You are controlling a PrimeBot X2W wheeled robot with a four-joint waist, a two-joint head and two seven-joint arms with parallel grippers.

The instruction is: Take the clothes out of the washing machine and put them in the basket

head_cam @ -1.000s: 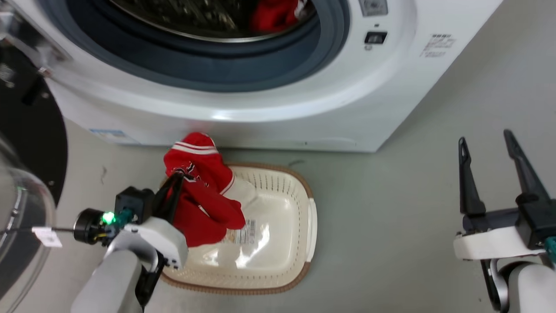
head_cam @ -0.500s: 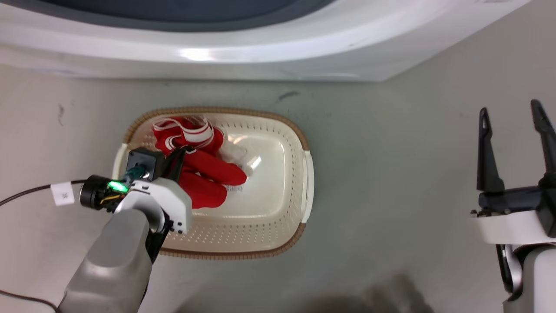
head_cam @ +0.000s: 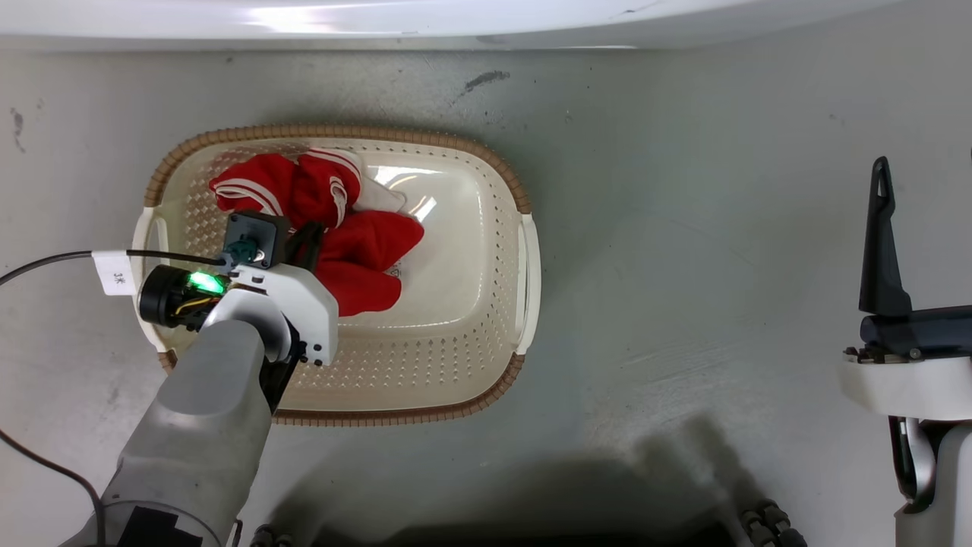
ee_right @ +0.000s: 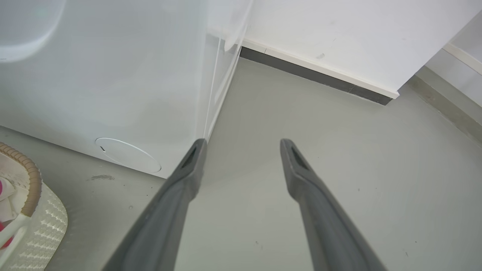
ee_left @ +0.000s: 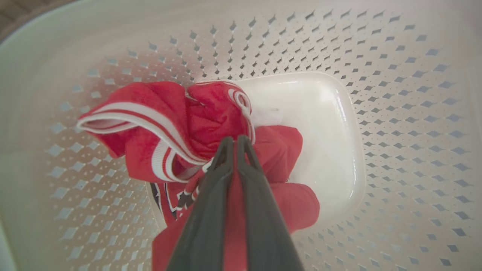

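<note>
The cream perforated basket (head_cam: pixel 471 152) stands on the floor just in front of the washing machine (head_cam: pixel 456 19), of which a white strip shows along the top of the head view. Red clothes (head_cam: pixel 364 258) with white trim lie bunched in the basket's far left part. My left gripper (head_cam: pixel 311 235) reaches down into the basket and is shut on the red cloth. In the left wrist view my left gripper (ee_left: pixel 234 140) pinches a fold of the clothes (ee_left: pixel 211 113) over the basket floor. My right gripper (ee_right: pixel 243 145) hangs open and holds nothing, off to the basket's right.
Grey floor surrounds the basket. A black cable with a white tag (head_cam: pixel 114 272) trails from my left wrist. The machine's white side (ee_right: pixel 113 75) with a round cover (ee_right: pixel 128 154) and a wall skirting (ee_right: pixel 320 75) show in the right wrist view. A dark shadow lies along the near floor.
The head camera has tilted down, so the machine's porthole has left the picture. My left gripper has lowered the red garment from above the rim into the basket.
</note>
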